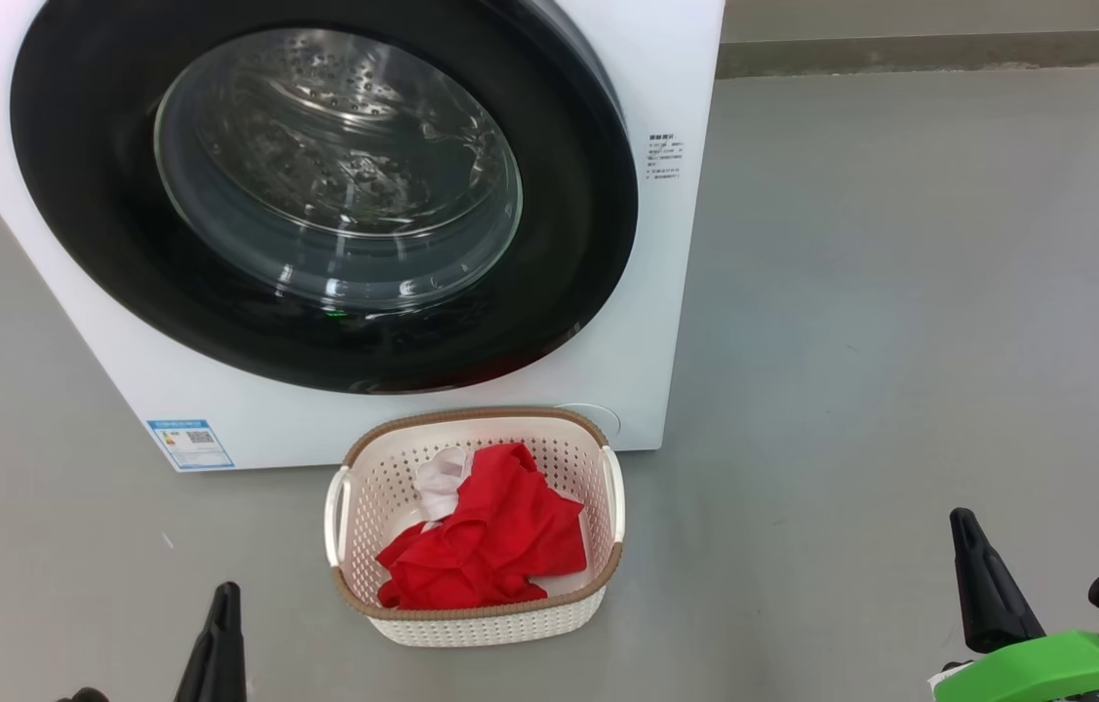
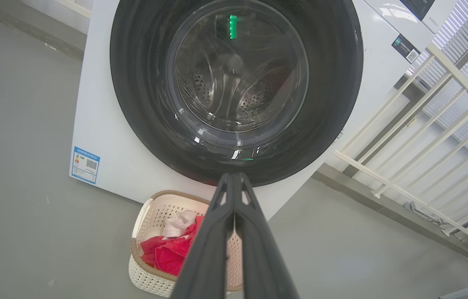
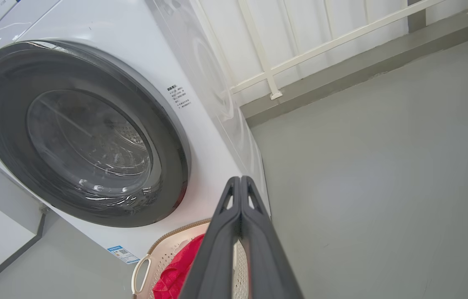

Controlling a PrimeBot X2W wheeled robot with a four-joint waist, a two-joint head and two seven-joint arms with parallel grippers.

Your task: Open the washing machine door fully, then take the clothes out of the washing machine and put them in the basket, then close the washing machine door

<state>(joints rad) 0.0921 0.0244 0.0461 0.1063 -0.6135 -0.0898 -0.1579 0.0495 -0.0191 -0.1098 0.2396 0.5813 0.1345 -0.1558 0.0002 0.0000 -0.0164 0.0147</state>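
The white washing machine [image 1: 671,322] stands ahead, and its round door [image 1: 86,205], black-rimmed with a glass bowl, lies flush against its front. Through the glass the steel drum looks bare. On the floor just in front sits the cream basket [image 1: 473,417], holding the red clothes [image 1: 495,541] and a small white piece [image 1: 440,478]. My left gripper [image 1: 229,595] is shut and empty, low at the left of the basket. To the basket's right, my right gripper [image 1: 962,522] is shut and empty too. Both wrist views show the fingers pressed together, left gripper [image 2: 234,176] and right gripper [image 3: 240,179].
Grey floor [image 1: 900,322] spreads open to the right of the machine. A white railing [image 2: 425,137] runs behind and beside it, over a low kerb [image 3: 341,70]. A blue label [image 1: 190,444] marks the machine's lower left corner.
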